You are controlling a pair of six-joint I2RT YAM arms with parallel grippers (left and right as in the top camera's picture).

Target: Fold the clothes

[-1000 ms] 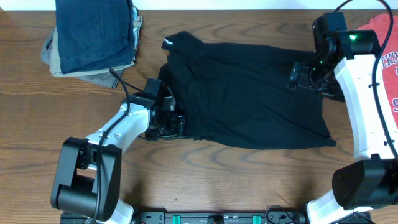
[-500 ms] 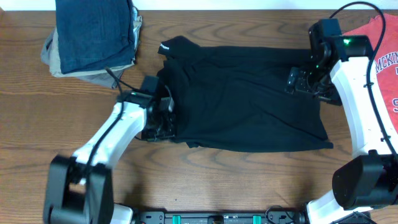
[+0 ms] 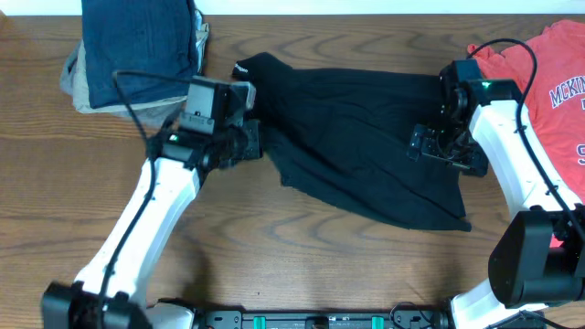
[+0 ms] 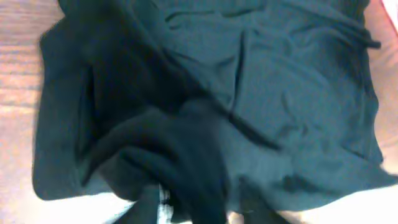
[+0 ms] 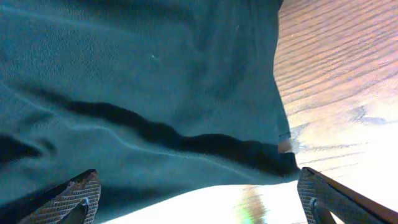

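The black T-shirt (image 3: 366,137) lies crumpled across the middle of the table, with a sleeve bearing a small white label at the back left. My left gripper (image 3: 249,142) is shut on a bunch of its left edge; in the left wrist view the fabric (image 4: 280,93) spreads away from the jaws (image 4: 186,208), which it mostly hides. My right gripper (image 3: 437,148) is open above the shirt's right part; in the right wrist view its fingers (image 5: 199,199) stand wide apart by the shirt's edge (image 5: 155,74). The coral-red T-shirt (image 3: 548,78) lies at the back right.
A stack of folded garments with blue jeans on top (image 3: 137,46) sits at the back left. Bare wooden table (image 3: 274,265) runs along the front. My right arm's cable loops over the red shirt.
My left gripper has moved toward the back, pulling the shirt's front left edge with it, so the shirt now sits skewed. My right gripper has shifted a little left and frontward.
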